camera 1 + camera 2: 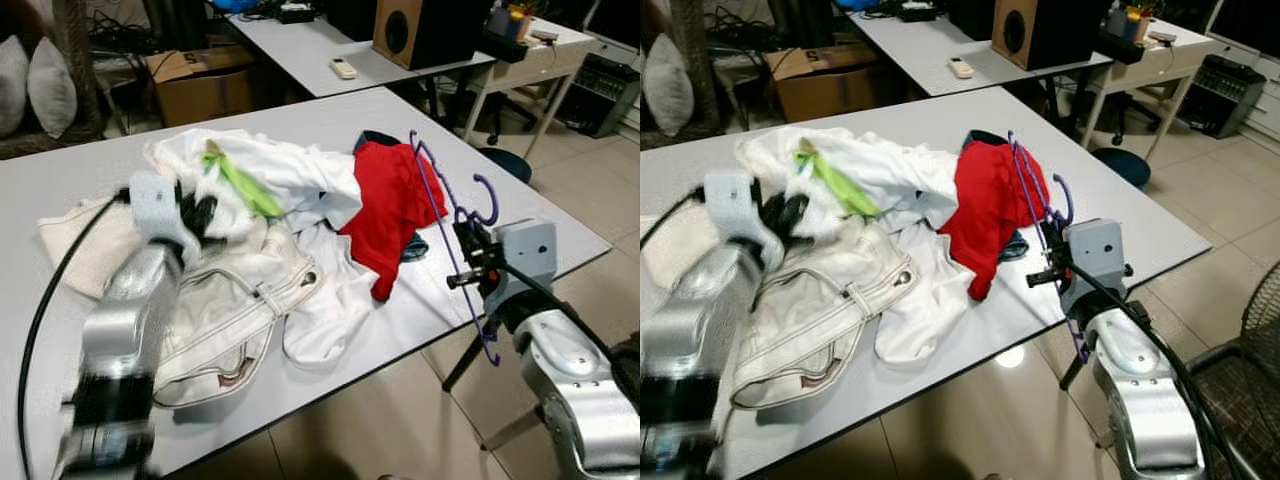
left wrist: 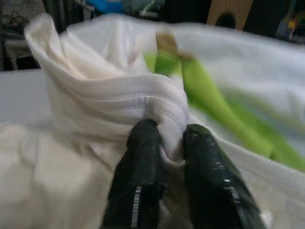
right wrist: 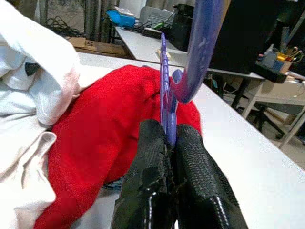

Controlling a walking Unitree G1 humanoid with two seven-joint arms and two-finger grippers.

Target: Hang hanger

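- We see a red garment (image 1: 390, 205) beside white clothes (image 1: 270, 185) on the grey table (image 1: 520, 215).
- Behind, a cardboard box (image 1: 200, 82) and a speaker (image 1: 420, 30).

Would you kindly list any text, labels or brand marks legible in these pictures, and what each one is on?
None can be read.
Cardboard box: dark printed mark, too blurred to read.
Remote control: buttons too small to read.
White garment, red garment and purple hanger: no lettering visible.
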